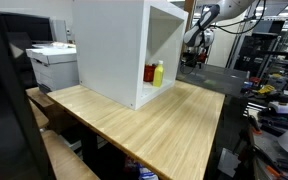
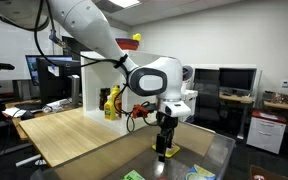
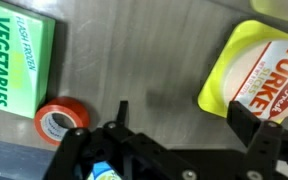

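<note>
In the wrist view my gripper (image 3: 184, 118) points down at a grey surface, open, with nothing between its fingers. A yellow pack labelled turkey (image 3: 252, 62) lies just beyond the right fingertip (image 3: 246, 122), which overlaps the pack's lower edge in this view. A small orange-red roll of tape (image 3: 59, 121) sits left of the left fingertip (image 3: 122, 108). A green box marked vegetables (image 3: 14, 58) lies farther left. In an exterior view the gripper (image 2: 164, 152) hangs low over the grey table (image 2: 219, 150), with a green item (image 2: 134, 175) near the front edge.
A white open cabinet (image 1: 109, 45) stands on the wooden table (image 1: 174, 125), holding a red bottle (image 1: 149, 73) and a yellow bottle (image 1: 158, 72). A printer (image 1: 52, 62) sits behind the table. Monitors and desks (image 2: 234, 85) fill the background.
</note>
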`<move>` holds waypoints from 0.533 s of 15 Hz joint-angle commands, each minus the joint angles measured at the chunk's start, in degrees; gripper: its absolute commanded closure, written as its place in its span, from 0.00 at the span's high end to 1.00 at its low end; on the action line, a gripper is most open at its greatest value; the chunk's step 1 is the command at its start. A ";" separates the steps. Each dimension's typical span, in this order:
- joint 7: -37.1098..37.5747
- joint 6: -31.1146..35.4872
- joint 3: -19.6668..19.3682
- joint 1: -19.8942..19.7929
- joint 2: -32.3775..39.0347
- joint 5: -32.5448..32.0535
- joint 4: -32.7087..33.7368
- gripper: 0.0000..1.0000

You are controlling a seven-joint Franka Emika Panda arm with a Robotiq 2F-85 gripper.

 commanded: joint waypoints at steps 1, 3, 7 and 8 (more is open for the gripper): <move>-3.41 1.29 1.08 -1.25 -0.31 2.52 -0.46 1.00; -3.85 1.15 1.40 -1.50 -0.27 3.40 -0.26 1.00; -4.86 1.04 2.31 -2.17 -0.17 5.84 0.06 1.00; -5.26 0.90 2.61 -2.39 -0.11 6.56 0.18 1.00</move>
